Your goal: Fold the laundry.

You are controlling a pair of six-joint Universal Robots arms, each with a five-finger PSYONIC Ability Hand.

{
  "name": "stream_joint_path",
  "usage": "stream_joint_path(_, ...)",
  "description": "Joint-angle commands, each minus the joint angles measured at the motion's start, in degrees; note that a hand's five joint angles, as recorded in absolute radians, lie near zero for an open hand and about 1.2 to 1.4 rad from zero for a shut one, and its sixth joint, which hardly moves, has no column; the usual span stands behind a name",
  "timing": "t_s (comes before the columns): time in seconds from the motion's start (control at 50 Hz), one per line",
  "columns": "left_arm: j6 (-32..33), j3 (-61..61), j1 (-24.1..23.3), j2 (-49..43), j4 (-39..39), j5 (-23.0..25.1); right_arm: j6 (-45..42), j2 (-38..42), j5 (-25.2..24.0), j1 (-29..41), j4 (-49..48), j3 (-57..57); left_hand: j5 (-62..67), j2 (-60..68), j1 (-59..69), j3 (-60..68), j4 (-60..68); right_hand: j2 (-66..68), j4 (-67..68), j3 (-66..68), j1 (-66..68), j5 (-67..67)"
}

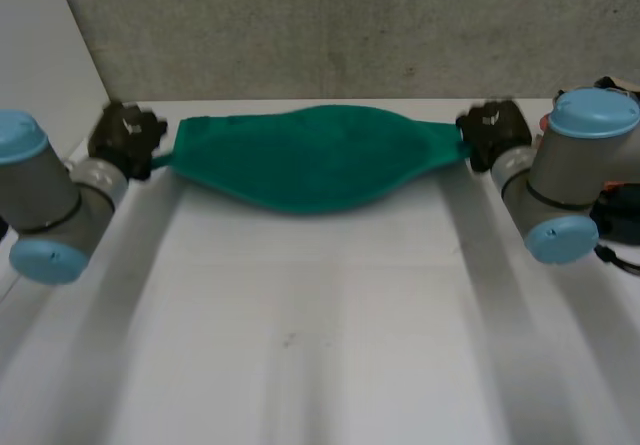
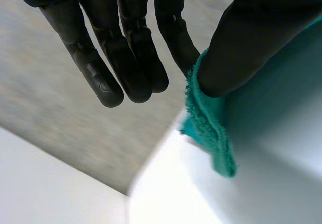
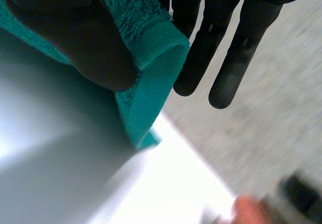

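head view: green towel (image 1: pixel 310 160) stretched across the far end of the white table (image 1: pixel 320 325), left hand (image 1: pixel 125 135) at one end, right hand (image 1: pixel 492 133) at the other. the wrist views add the grips: the left thumb (image 2: pixel 251 38) pinches a towel corner against one finger, the other fingers (image 2: pixel 126 58) straight and free; the right thumb (image 3: pixel 75 38) likewise clamps a folded towel edge, its outer fingers (image 3: pixel 236 58) straight.
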Motion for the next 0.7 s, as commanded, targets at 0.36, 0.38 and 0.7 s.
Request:
stream_joint_path(0.36,29.02,-21.76,6.47,27.07,-56.36,8.61,-28.49,-24.95,-5.06,-8.94,31.75,32.07,13.50,11.29,12.99,11.52,11.10,12.56,11.62,12.11,15.03,11.36)
stream_joint_path(0.38,28.41,-20.53,6.03,26.72,-55.48,8.87,-27.53,-24.25,-4.97,-8.94,31.13,31.37,13.50,11.29,12.99,11.52,11.10,12.56,11.62,12.11,15.03,11.36)
stream_joint_path(0.7,10.65,11.54,-2.76,2.65,-37.72,-1.67,-8.27,-6.41,-1.46,-6.92,21.81,9.22,13.50,11.29,12.99,11.52,11.10,12.56,11.62,12.11,15.03,11.36)
